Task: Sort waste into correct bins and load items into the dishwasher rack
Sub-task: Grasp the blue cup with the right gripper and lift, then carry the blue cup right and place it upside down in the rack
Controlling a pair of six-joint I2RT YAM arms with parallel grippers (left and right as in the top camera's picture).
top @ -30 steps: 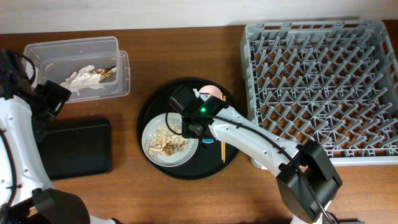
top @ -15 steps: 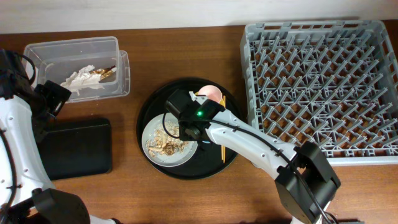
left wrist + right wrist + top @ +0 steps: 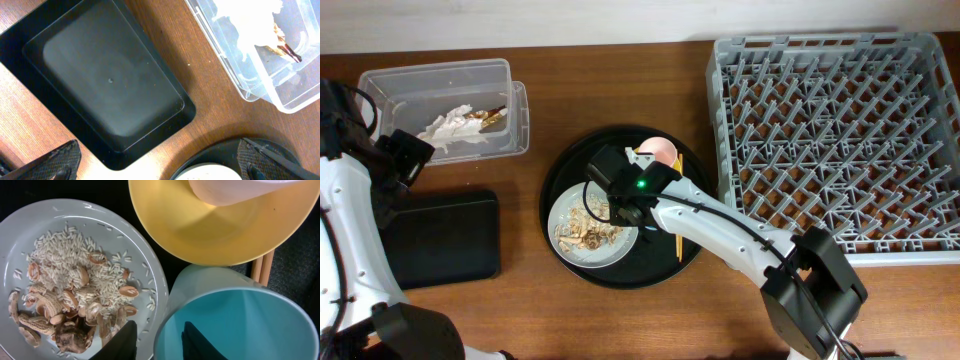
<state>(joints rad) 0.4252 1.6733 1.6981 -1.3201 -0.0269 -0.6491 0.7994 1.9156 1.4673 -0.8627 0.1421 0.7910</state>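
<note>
While the right gripper [image 3: 157, 332] hung at the lower middle of the wrist view, its jaws stood part-way apart astride the near wall of the blue cup [image 3: 240, 325]. One finger was inside the cup and the other outside, over the plate's edge. A thin gap showed on either side of the wall, so the cup was not pinched. The cup filled the lower right of that view, upright, mouth up.

Just left of the cup lay the plate [image 3: 15, 240], heaped with food bits [image 3: 75, 295]. Its rim sat right beside the outer finger. Above the cup the yellow bowl [image 3: 200, 230] crowded close. The pink cup [image 3: 225, 190] overlapped the bowl's top edge; whether it sat inside I cannot tell. The chopsticks [image 3: 262, 267] showed between bowl and cup at the right.

From overhead, all of these sat on the round tray [image 3: 565, 170] at centre. The rack [image 3: 715, 110] filled the right. The tub [image 3: 430, 75] at upper left held wrapper scraps [image 3: 455, 125].

The left gripper [image 3: 160, 167] was spread wide and held nothing, above the black tray [image 3: 110, 85].

Counted: two cups, one bowl, one plate, one pair of chopsticks, one tub, one black tray, one rack.
</note>
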